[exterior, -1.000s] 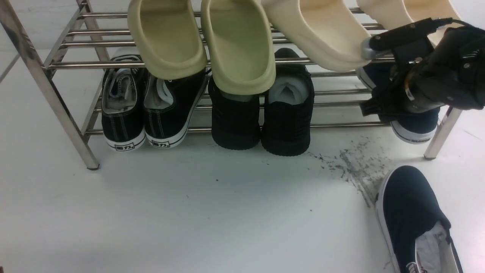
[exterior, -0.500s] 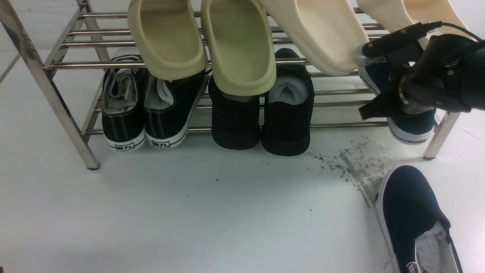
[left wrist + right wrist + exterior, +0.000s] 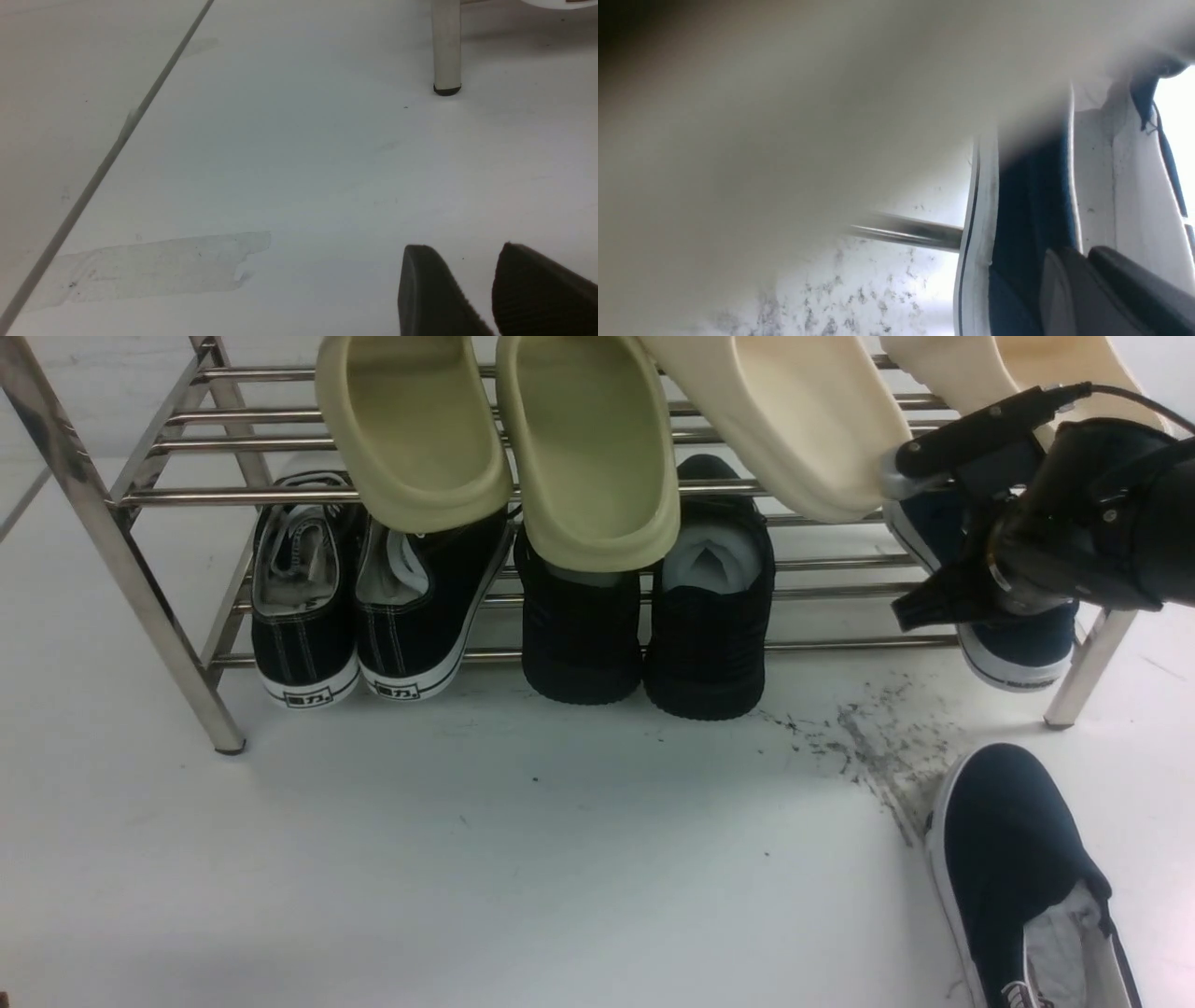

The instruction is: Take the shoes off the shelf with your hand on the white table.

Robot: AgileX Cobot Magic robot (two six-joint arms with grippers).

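r gripper point(image 3: 1083, 254) pinched narrow on collar wall of navy shoe point(image 3: 1018, 658). shoe sits on shelf point(image 3: 840, 644) lower tier, far right end, heel toward cam. 2nd navy shoe point(image 3: 1008, 859) lies on table point(image 3: 523, 859) in front of the shelf's right leg. l gripper point(image 3: 465, 249) fingers slightly apart, empty, over table.

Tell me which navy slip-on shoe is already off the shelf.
The navy shoe at front right, lying on the white table. The other navy shoe sits on the shelf's lower tier, by the right gripper.
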